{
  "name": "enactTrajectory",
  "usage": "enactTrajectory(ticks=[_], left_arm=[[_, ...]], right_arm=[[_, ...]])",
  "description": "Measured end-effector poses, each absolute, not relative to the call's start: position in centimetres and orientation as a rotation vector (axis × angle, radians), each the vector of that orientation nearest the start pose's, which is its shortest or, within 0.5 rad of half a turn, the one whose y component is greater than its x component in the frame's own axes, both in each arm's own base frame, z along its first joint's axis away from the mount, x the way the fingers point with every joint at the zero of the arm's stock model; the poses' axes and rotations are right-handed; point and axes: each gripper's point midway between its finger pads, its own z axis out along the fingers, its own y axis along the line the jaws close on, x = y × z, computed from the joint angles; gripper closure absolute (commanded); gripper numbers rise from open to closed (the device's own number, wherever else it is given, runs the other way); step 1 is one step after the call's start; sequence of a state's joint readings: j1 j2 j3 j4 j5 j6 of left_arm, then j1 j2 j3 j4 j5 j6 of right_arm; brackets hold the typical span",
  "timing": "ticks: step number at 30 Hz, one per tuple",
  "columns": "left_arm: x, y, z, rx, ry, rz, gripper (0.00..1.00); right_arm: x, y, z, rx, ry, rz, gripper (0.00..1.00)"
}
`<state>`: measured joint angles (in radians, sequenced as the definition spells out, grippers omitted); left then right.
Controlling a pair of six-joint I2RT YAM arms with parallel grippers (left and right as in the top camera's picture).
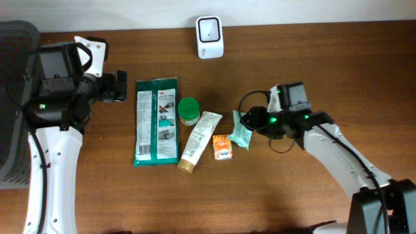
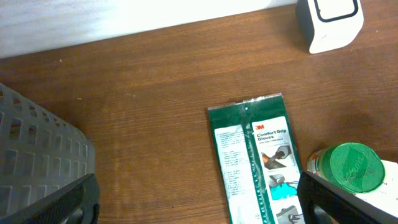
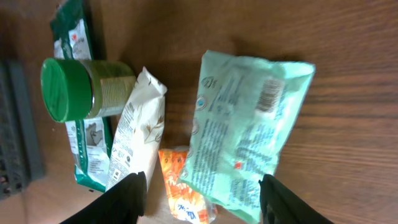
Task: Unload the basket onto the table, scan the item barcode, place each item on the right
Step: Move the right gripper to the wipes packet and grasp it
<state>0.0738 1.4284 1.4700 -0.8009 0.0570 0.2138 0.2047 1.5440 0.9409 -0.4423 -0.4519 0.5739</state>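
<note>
A brown wooden table [image 1: 292,195] seen from above, with a grey mesh basket [image 1: 13,104] at its left edge. The left gripper [image 1: 120,86] hangs just left of a long green glove packet [image 1: 156,121], jaws spread wide and holding nothing. Only its wrist view makes the packet's print, "Comfort Grip Gloves", readable.

Right of the packet lie a white tube [image 1: 199,141], a mint-green pouch [image 1: 240,135], a green-lidded jar [image 1: 188,110] and a small orange packet [image 1: 222,147]. A white scanner [image 1: 210,37] stands apart at the far edge.

The right gripper [image 1: 250,123] is at the pouch. Its wrist view shows what the overhead hides – a barcode [image 3: 272,93] facing up, and the jaws apart astride the pouch's near end, not clamped on it.
</note>
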Motion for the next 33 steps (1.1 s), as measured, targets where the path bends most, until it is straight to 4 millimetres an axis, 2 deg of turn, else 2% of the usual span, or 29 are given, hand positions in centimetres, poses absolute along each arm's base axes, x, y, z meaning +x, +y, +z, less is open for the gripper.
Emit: enactTrajectory(ticks=[2, 7, 8, 9, 10, 12, 14, 16, 17, 19, 21, 23, 24, 26, 28, 29, 31, 32, 33], left_arm=[[40.3, 2.0, 27.6, 0.191, 2.322, 0.078, 0.01], [40.2, 2.0, 27.6, 0.191, 2.323, 0.078, 0.01], [40.3, 2.0, 27.6, 0.191, 2.322, 0.078, 0.01], [40.3, 2.0, 27.6, 0.191, 2.322, 0.078, 0.01], [40.3, 2.0, 27.6, 0.191, 2.322, 0.078, 0.01], [40.3, 2.0, 27.6, 0.191, 2.322, 0.078, 0.01], [40.2, 2.0, 27.6, 0.191, 2.323, 0.078, 0.01], [40.2, 2.0, 27.6, 0.191, 2.324, 0.077, 0.01], [40.3, 2.0, 27.6, 0.191, 2.322, 0.078, 0.01], [40.3, 2.0, 27.6, 0.191, 2.322, 0.078, 0.01], [40.3, 2.0, 27.6, 0.191, 2.322, 0.078, 0.01], [40.2, 2.0, 27.6, 0.191, 2.324, 0.077, 0.01], [40.2, 2.0, 27.5, 0.192, 2.325, 0.077, 0.01], [40.3, 2.0, 27.6, 0.191, 2.321, 0.078, 0.01], [40.3, 2.0, 27.6, 0.191, 2.322, 0.078, 0.01], [40.3, 2.0, 27.6, 0.191, 2.322, 0.078, 0.01], [40.3, 2.0, 27.6, 0.191, 2.322, 0.078, 0.00], [40.3, 2.0, 27.6, 0.191, 2.321, 0.078, 0.01], [40.3, 2.0, 27.6, 0.191, 2.322, 0.078, 0.01]], right_arm=[[33.9, 15.9, 8.6, 0.335, 2.691, 0.773, 0.44], [34.2, 20.6, 8.4, 0.222, 2.646, 0.806, 0.54], [34.2, 21.4, 8.0, 0.202, 2.648, 0.812, 0.57], [33.8, 22.2, 6.4, 0.182, 2.685, 0.805, 0.58], [33.6, 22.3, 5.9, 0.184, 2.703, 0.799, 0.58], [32.3, 21.5, 5.0, 0.214, 2.781, 0.756, 0.58], [30.9, 19.5, 4.5, 0.266, 2.888, 0.678, 0.58], [31.5, 16.4, 5.3, 0.292, 2.927, 0.544, 0.56], [31.8, 15.7, 5.5, 0.276, 2.922, 0.512, 0.49], [32.6, 14.4, 5.9, 0.225, 2.909, 0.476, 0.48], [34.3, 12.2, 7.2, 0.184, 2.870, 0.497, 0.40], [35.1, 10.5, 9.1, 0.187, 2.862, 0.558, 0.37], [35.2, 9.0, 10.0, 0.244, 2.864, 0.601, 0.37], [34.1, 6.3, 10.4, 0.415, 2.895, 0.692, 0.37], [33.3, 7.2, 9.3, 0.473, 2.926, 0.749, 0.37], [32.9, 8.2, 7.2, 0.522, 2.947, 0.785, 0.37], [32.4, 8.7, 4.9, 0.603, 2.968, 0.803, 0.38], [32.4, 9.0, 4.0, 0.645, 2.955, 0.819, 0.44], [32.2, 9.4, 3.0, 0.704, 2.952, 0.838, 0.56]])
